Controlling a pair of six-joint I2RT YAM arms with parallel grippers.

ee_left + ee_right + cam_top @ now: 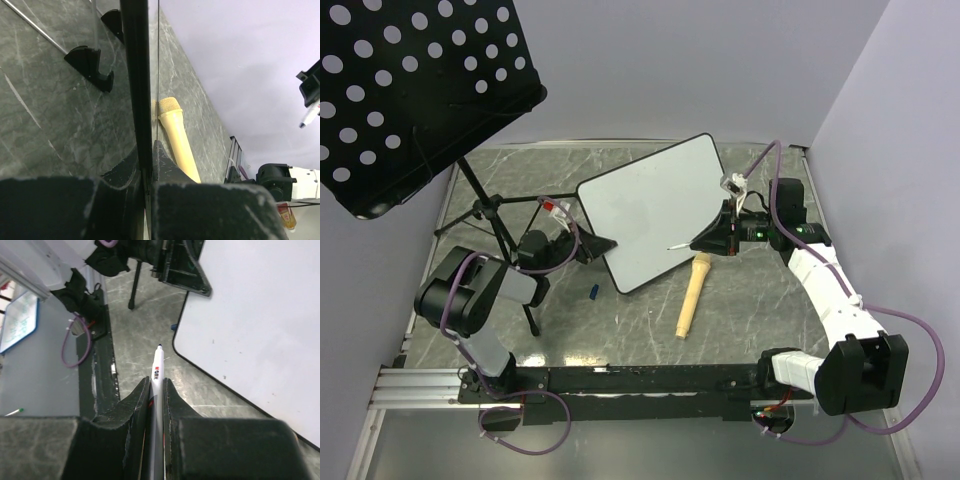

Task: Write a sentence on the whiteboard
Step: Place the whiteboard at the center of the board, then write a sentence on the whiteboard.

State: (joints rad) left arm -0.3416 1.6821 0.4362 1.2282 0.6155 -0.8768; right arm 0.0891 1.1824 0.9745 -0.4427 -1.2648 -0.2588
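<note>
Our left gripper (146,151) is clamped on the thin black rim of the whiteboard (655,205), at its left edge. Our right gripper (156,383) is shut tight on a white marker (158,362). The marker's tip pokes out ahead of the fingers, close to the board's near edge; we cannot tell whether it touches. A tan microphone-shaped object (692,296) lies just on the near side of the right gripper. A small blue cap (593,292) lies on the near side of the left gripper.

Robotics lab test cell, plain lilac partition walls (720,60), marbled tabletop (750,310), robot arm (825,285), aluminium mounting rail (420,385)
</note>
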